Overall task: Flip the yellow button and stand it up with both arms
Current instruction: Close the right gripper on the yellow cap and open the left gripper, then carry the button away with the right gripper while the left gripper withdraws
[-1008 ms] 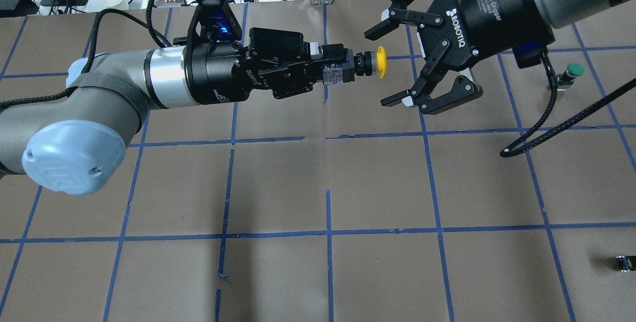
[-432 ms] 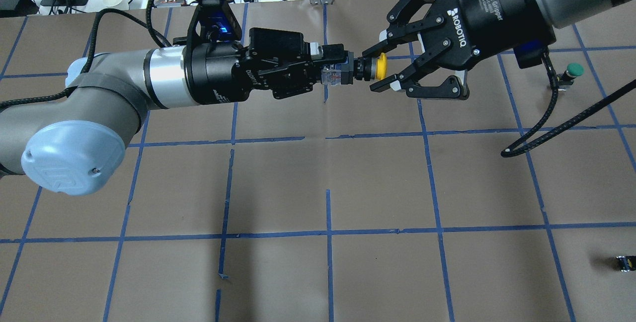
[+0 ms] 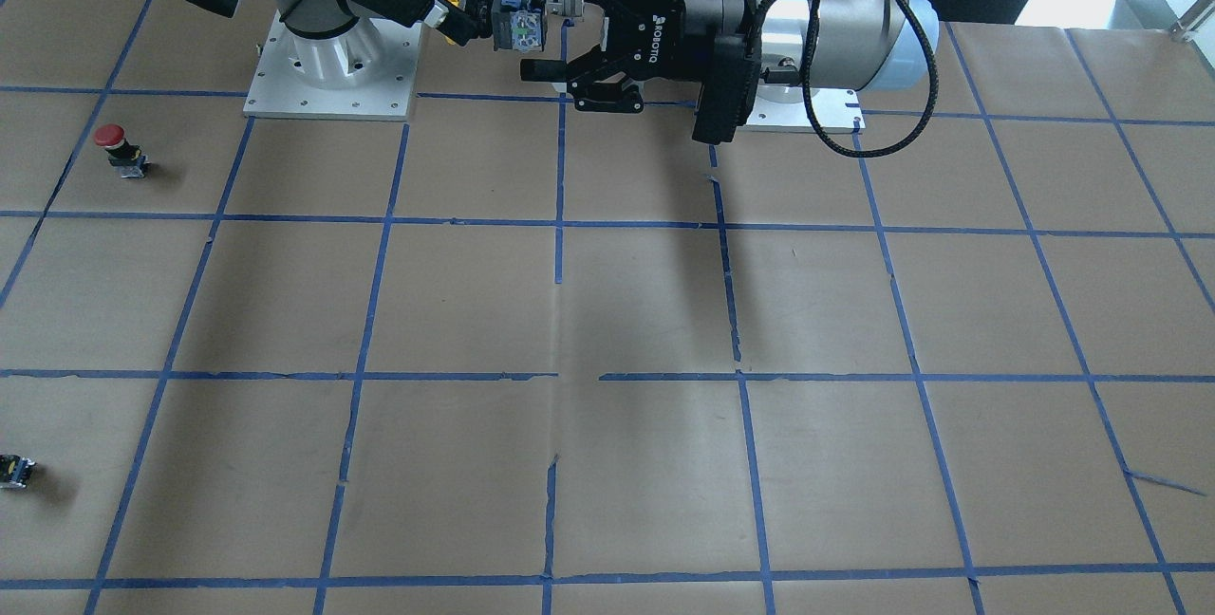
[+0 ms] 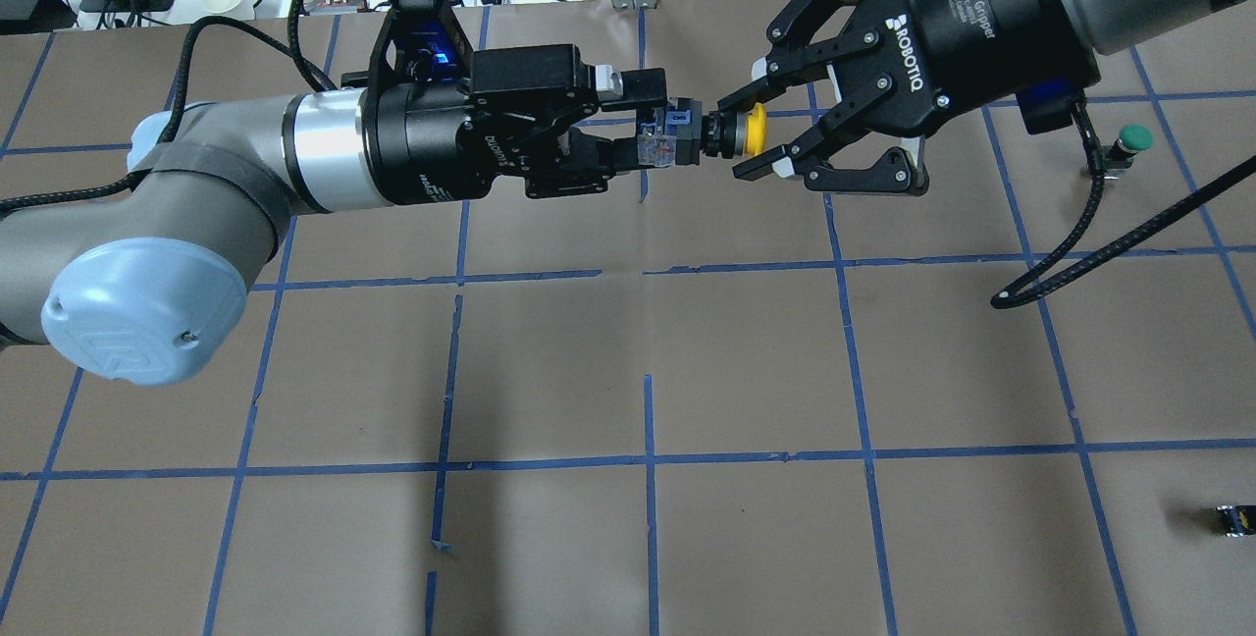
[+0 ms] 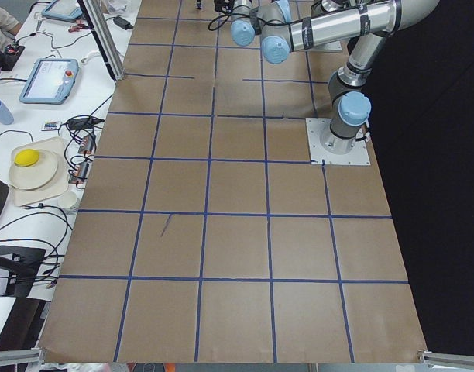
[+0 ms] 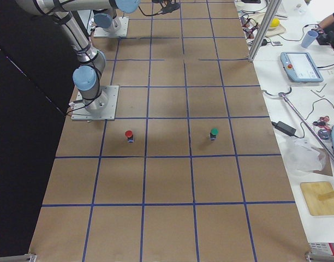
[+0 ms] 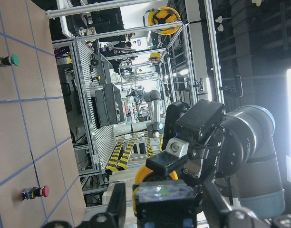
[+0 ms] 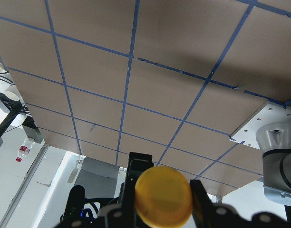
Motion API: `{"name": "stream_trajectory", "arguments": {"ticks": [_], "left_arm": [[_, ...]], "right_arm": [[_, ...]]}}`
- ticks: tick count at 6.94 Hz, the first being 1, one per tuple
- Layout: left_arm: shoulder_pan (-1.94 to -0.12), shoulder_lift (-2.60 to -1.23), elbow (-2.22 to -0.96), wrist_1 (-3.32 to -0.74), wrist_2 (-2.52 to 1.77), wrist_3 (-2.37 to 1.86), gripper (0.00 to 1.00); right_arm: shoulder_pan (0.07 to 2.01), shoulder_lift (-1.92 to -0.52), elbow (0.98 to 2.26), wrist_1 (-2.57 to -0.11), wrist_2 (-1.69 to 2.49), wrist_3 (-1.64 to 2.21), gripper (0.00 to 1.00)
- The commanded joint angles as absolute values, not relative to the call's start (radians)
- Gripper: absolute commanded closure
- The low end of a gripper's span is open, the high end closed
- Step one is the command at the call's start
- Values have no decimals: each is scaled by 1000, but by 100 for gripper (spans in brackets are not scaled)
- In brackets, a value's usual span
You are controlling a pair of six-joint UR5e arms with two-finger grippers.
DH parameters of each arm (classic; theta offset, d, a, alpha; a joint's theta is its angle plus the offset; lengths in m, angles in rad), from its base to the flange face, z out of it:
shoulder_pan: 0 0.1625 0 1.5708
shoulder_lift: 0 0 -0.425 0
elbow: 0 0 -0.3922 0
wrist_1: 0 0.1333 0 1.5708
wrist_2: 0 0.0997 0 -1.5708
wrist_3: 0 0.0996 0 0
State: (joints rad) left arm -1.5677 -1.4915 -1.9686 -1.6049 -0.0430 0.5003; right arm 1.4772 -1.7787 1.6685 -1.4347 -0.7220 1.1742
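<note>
Now that the left gripper (image 4: pixel 638 118) has let go and its jaws stand spread wide, the yellow button (image 4: pixel 702 133) hangs mid-air purely on the right gripper (image 4: pixel 741 135), whose jaws pinch it just behind the cap. So the handover looks done, imo. The contact-block end pokes out between the left jaws, apparently clear of them, and the cap faces the right palm. The table (image 4: pixel 648 342) sits well below both.
</note>
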Motion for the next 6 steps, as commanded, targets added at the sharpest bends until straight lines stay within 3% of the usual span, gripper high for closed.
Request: {"name": "stream_trajectory", "arguments": {"ticks": [1, 4, 6], "left_arm": [[-1565, -1496, -1944, -1557, -26, 418, 0], [-1554, -1540, -1925, -1131, 312, -54, 0], [-1555, -1558, -1924, -1062, 481, -126, 0]], "right_arm": [[1462, -1772, 1669, -1468, -809, 1098, 73], [1340, -1709, 1672, -1509, -1087, 484, 74], [1290, -1639, 1675, -1531, -1282, 2, 79]]}}
